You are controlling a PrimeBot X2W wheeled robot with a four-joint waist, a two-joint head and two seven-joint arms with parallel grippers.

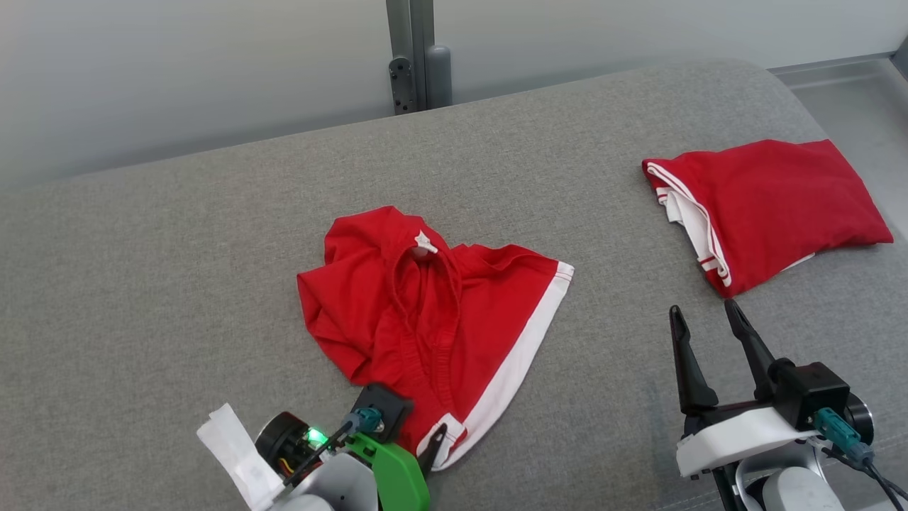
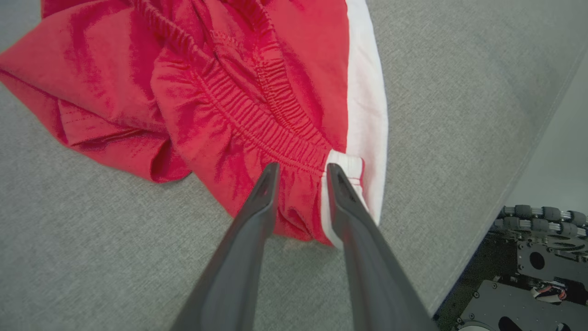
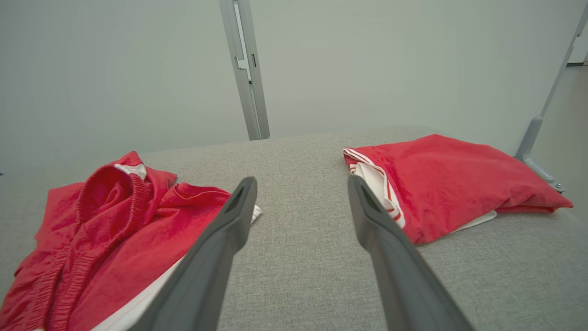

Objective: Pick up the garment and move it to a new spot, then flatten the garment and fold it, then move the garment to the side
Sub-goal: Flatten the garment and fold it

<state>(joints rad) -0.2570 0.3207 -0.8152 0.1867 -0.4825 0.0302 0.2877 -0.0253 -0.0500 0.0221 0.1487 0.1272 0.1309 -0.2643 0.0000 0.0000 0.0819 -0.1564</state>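
The garment (image 1: 425, 312) is a pair of red shorts with a white side stripe, lying crumpled in the middle of the grey padded surface (image 1: 177, 270). My left gripper (image 1: 434, 446) is at the garment's near corner. In the left wrist view the left gripper (image 2: 302, 169) is open, its two dark fingers (image 2: 257, 202) apart over the gathered waistband (image 2: 257, 124) where it meets the white stripe. My right gripper (image 1: 702, 310) stands open to the right of the garment, above bare surface, with nothing between its fingers. In the right wrist view the garment (image 3: 105, 220) lies left of the right gripper (image 3: 301, 184).
A second red garment (image 1: 766, 213), folded, lies at the far right near the surface's edge (image 3: 455, 193). A grey post (image 1: 415, 57) rises behind the surface. The surface's near edge and the robot's dark base (image 2: 528, 276) show in the left wrist view.
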